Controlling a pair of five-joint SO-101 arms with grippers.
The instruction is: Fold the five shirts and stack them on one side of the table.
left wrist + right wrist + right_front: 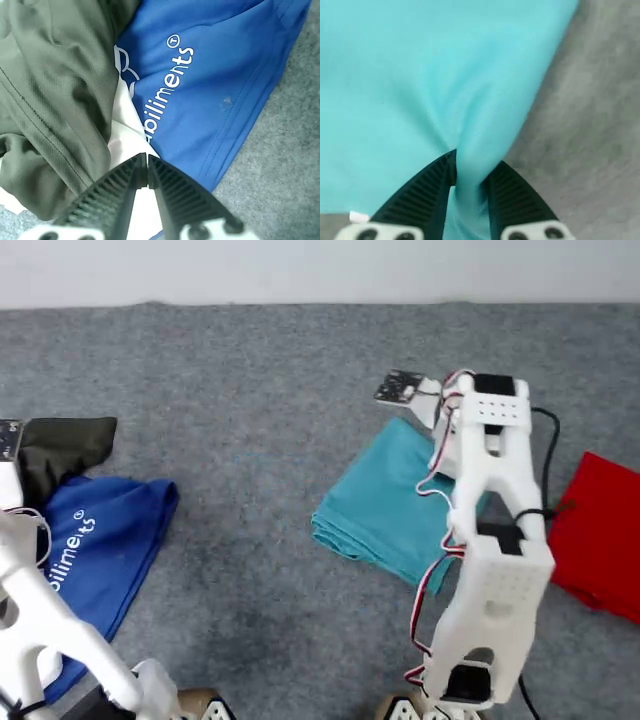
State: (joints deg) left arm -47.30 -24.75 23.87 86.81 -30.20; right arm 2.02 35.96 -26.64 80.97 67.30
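Shirts: the teal shirt (385, 505) is my reference. It lies partly folded near the middle of the table (250, 370), with layered edges along the side facing the other pile.

- The red shirt (600, 535) lies just beside the teal one, on the right.
- The blue shirt (105, 540) and the olive shirt (65, 445) are well apart from the teal one, on the left. They overlap, and a strip of white cloth (125, 135) shows between them.

Right pincer (470, 167): clamped on a raised pinch of teal fabric close to the shirt's edge. A crease runs away from the jaws.

Left pincer (147, 159): jaws together, nothing visibly between them. It hangs over the white strip, far left of the teal shirt.

Materials:
- Teal is a smooth, thin knit.
- Olive is a close knit with stitched seams.
- Blue is smooth, with white print and a double-stitched hem.
- The table has a rough grey felt-like surface.

Handling, my judgement: all the shirts are light, limp and rather slick. A single-layer pinch will drag the fold apart. I would take hold at a hem or folded edge and catch every layer. The felt should grip the lowest layer.
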